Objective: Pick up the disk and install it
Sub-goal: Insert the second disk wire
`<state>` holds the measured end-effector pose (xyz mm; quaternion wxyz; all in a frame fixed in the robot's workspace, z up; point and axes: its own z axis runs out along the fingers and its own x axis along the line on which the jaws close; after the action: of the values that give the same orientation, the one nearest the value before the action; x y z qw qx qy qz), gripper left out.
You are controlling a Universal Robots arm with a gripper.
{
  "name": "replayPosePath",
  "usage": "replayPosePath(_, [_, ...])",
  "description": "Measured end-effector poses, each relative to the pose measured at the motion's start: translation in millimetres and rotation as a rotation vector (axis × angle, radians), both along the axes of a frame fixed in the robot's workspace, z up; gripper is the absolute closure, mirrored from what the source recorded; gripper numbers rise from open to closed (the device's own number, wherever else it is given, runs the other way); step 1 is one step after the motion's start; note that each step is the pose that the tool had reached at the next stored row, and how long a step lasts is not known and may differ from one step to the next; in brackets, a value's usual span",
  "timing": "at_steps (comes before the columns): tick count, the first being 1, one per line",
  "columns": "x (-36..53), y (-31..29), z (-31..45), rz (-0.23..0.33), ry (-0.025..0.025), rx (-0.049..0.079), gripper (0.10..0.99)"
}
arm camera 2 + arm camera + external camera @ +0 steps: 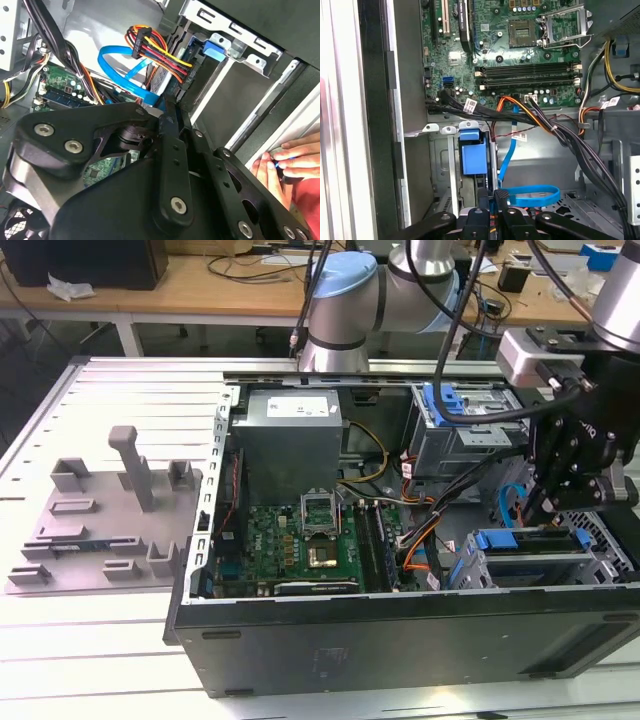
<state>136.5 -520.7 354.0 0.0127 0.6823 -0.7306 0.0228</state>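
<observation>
Now the gripper (548,502) hovers over the drive cage (545,558), fingers nearly closed; judged best kept square above the disk (527,539).

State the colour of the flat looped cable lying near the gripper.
Bright blue; the cable shows best in the first wrist view, just beyond the gripper.

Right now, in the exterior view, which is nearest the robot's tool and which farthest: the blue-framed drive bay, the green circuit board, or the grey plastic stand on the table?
1. Blue-framed drive bay: just below the tool, at the view's right.
2. Green circuit board: mid-case, toward the left.
3. Grey plastic stand: outside the case, far left on the table.
</observation>
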Motion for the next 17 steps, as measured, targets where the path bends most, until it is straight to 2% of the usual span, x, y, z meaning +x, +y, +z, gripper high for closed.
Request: replayPosePath(17, [4.9,-4.1,-1.2,0.0,0.0008,0.0,0.925])
